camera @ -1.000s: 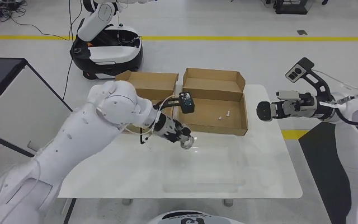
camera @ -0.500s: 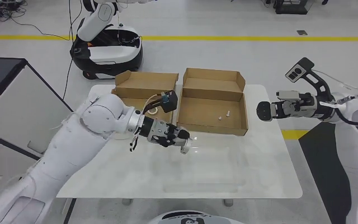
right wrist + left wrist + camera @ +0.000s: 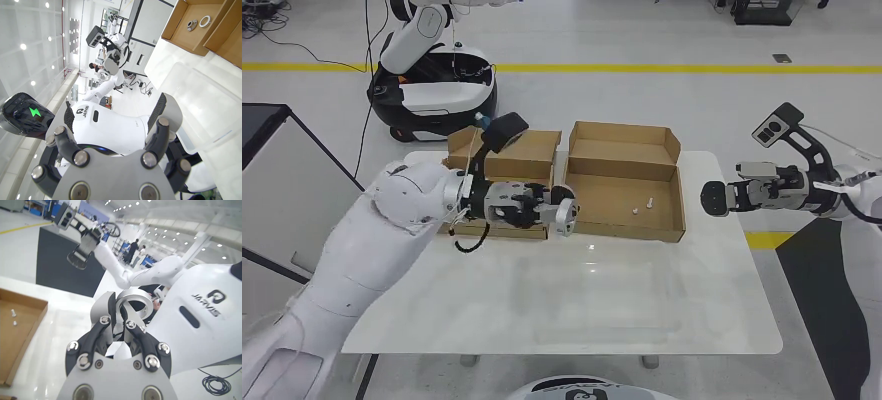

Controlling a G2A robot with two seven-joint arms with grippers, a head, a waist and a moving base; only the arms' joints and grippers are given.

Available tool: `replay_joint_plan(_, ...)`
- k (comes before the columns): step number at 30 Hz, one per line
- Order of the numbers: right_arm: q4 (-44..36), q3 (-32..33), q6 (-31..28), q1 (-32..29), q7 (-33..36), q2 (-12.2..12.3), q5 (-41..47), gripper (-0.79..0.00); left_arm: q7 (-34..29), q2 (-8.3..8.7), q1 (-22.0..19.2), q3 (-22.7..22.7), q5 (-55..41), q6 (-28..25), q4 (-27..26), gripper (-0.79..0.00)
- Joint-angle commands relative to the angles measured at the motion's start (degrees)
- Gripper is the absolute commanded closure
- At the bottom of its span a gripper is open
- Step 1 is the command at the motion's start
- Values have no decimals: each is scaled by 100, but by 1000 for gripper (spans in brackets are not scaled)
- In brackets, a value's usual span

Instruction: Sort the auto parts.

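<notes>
Two-armed robot at a white surface carrying two open cardboard boxes side by side: a left box and a right box. The left end effector pinches a metal ring by its wall, with one finger outside the rim and the other passing through the bore. The ring is held off the surface, tilted, near the front walls where the two boxes meet. Whether it hangs over a box or over the bare surface cannot be told from above. Two small bolts lie loose on the floor of the right box, close together. In the right wrist view, a flanged part and a second ring lie just beside each other in what appears to be the left box. The right end effector hangs at the right edge of the surface, well apart from the boxes, its fingers spread wide with nothing between them.
</notes>
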Motion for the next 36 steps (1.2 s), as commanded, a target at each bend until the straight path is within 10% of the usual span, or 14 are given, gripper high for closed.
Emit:
replay_joint_plan(1, 0, 0, 0, 0, 0, 0, 0, -785, -49, -29, -45, 9, -655, -28, 19, 0)
replay_joint_plan(23, 0, 0, 0, 0, 0, 0, 0, -785, 292, -232, 249, -248, -3282, 115, -376, 0)
replay_joint_plan(36, 0, 0, 0, 0, 0, 0, 0, -785, -553, -592, 469, -616, -5411, 477, -569, 0)
